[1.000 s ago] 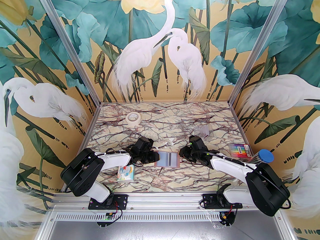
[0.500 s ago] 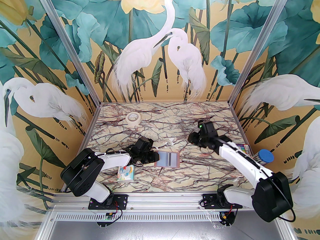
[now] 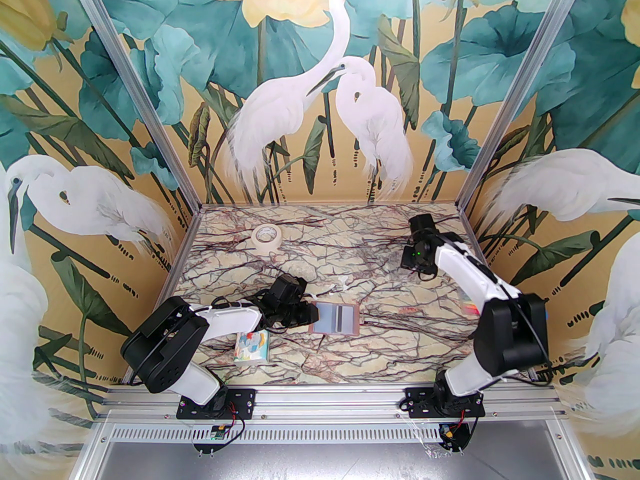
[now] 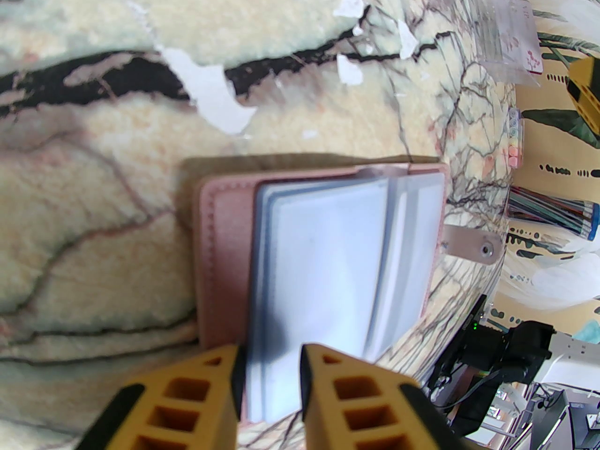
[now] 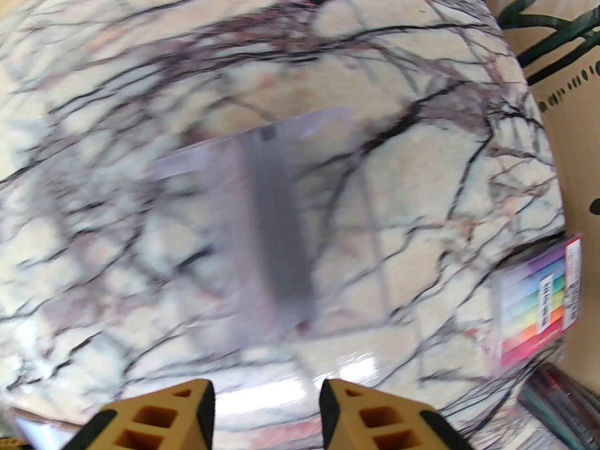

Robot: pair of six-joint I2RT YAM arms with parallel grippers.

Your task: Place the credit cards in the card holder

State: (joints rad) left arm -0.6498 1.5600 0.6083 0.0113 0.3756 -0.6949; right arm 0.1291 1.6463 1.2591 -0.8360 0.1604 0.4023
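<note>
- clear box (image 5: 262,232): motion-smeared, contents unreadable.
- card holder (image 4: 323,260): 6 o'clock edge hidden behind left gripper (image 4: 271,359).
- marker pack (image 3: 470,308), 3 o'clock of the card holder: mostly behind right arm (image 3: 465,273).

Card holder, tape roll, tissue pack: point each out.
card holder (image 3: 327,318), top external view, pale blue inner pocket.
tape roll (image 3: 268,247), top external view, near side wall.
tissue pack (image 3: 252,346), top external view, printed top face.

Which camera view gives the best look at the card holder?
Left wrist: the card holder is close up, lying open, pale pockets and snap tab clear. Top external shows it small and far off.
</note>
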